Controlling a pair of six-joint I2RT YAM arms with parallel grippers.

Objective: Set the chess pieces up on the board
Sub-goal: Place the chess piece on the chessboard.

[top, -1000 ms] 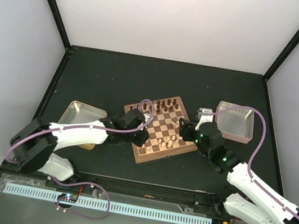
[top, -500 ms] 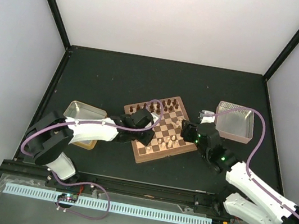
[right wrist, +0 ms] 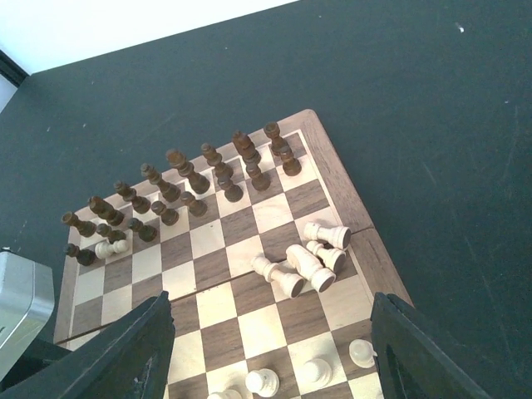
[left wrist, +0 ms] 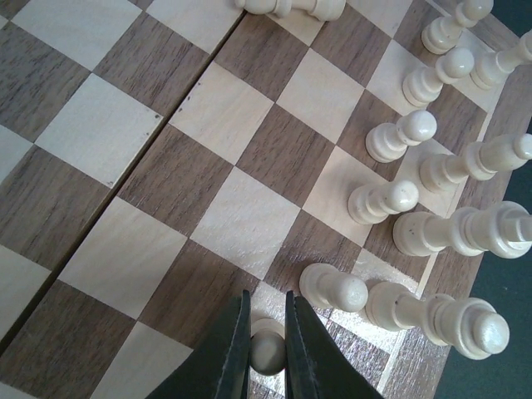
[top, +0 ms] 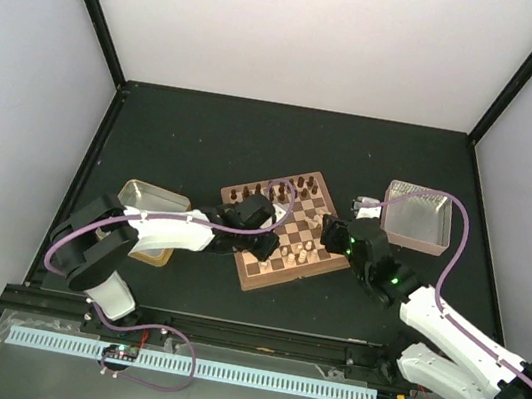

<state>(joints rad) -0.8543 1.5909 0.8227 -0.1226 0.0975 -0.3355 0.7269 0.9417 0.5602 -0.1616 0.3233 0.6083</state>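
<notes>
Left tool parked at the near end of the pawn line

Board (left wrist: 249,158) underneath; right tool (right wrist: 273,357) spread wide, empty, farther off; left tool (left wrist: 268,320) pinching a cream pawn (left wrist: 268,353), upright; pawn row (left wrist: 391,199) running away up-right of it.

White back wall (top: 312,35), pale side walls (top: 15,119), black corner posts (top: 91,5), dark matte tabletop (top: 205,139), soft even light

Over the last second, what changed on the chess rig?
The left arm stretched right, farther over the board, left fingers shut on a cream pawn. The right arm barely shifted, right fingers open over the board's right side. The other pieces look unmoved.
</notes>
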